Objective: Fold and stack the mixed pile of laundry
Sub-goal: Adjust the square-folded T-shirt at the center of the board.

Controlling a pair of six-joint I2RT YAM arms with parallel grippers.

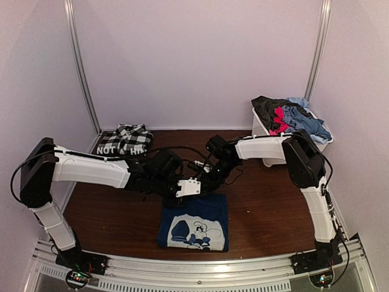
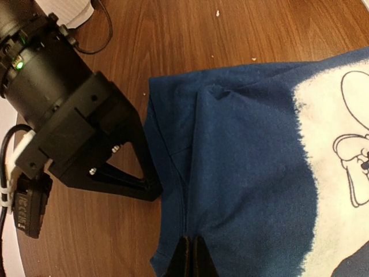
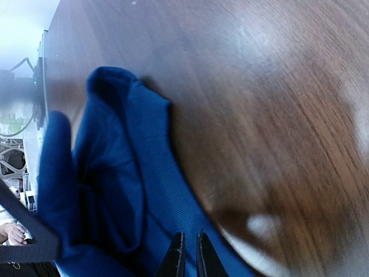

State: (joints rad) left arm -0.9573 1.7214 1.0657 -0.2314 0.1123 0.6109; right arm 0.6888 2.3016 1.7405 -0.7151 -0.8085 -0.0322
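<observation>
A blue shirt (image 1: 194, 224) with a white cartoon print lies flat near the front of the table. Both grippers meet at its far edge. My left gripper (image 2: 192, 245) is shut on a pucker of the blue cloth (image 2: 242, 156), with creases running into its tips. My right gripper (image 3: 186, 248) pinches the ribbed collar edge of the shirt (image 3: 155, 173), its fingers almost touching. In the left wrist view the right gripper (image 2: 154, 190) bites the shirt's left hem. A folded black-and-white checked shirt (image 1: 124, 140) lies at the back left. The rest of the laundry pile (image 1: 287, 113) fills the bin.
The white plastic bin (image 1: 262, 126) stands at the back right against the wall. Both arms (image 1: 91, 170) (image 1: 307, 164) reach inward over the brown table (image 1: 267, 213). A cable (image 1: 182, 149) loops over the table near the right wrist.
</observation>
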